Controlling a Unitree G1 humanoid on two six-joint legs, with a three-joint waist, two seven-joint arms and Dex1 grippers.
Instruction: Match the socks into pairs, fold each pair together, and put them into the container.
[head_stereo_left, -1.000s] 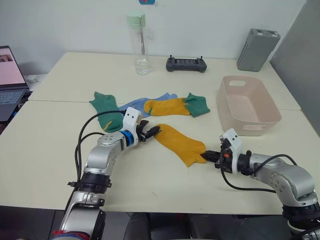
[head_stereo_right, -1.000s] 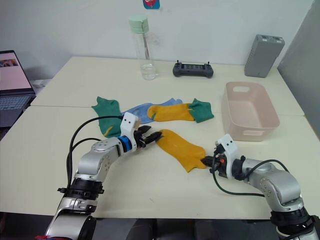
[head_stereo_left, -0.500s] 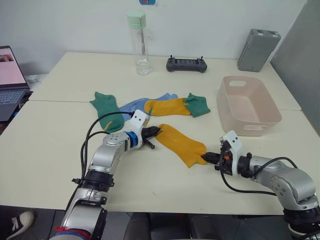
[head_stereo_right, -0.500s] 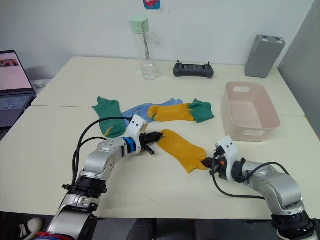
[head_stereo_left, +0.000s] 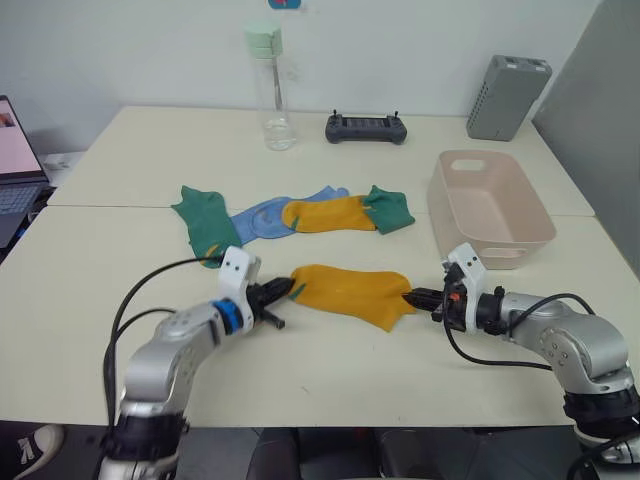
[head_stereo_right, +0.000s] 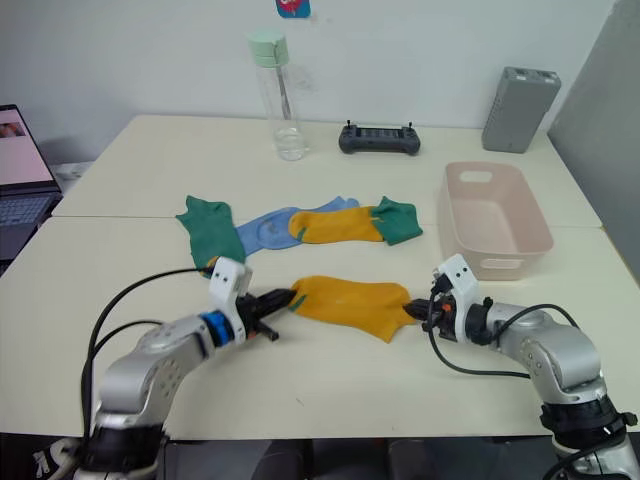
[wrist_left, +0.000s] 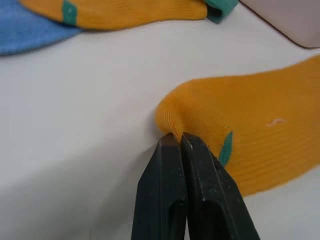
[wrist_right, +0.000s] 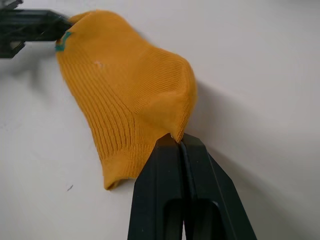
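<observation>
Both head views look forward and down from above the table (head_stereo_left: 330, 390), taking in nearly the same scene with a slight sideways offset. The left wrist view sits very near, looking along the left gripper (wrist_left: 178, 138) at the yellow sock (wrist_left: 250, 145) just past its tips. The right wrist view is likewise close behind the right gripper (wrist_right: 177, 140), facing the same sock's other end, the left gripper beyond it.

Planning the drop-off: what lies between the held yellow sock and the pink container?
Bare table in the right eye view; the right end effector sits just below that stretch.
</observation>
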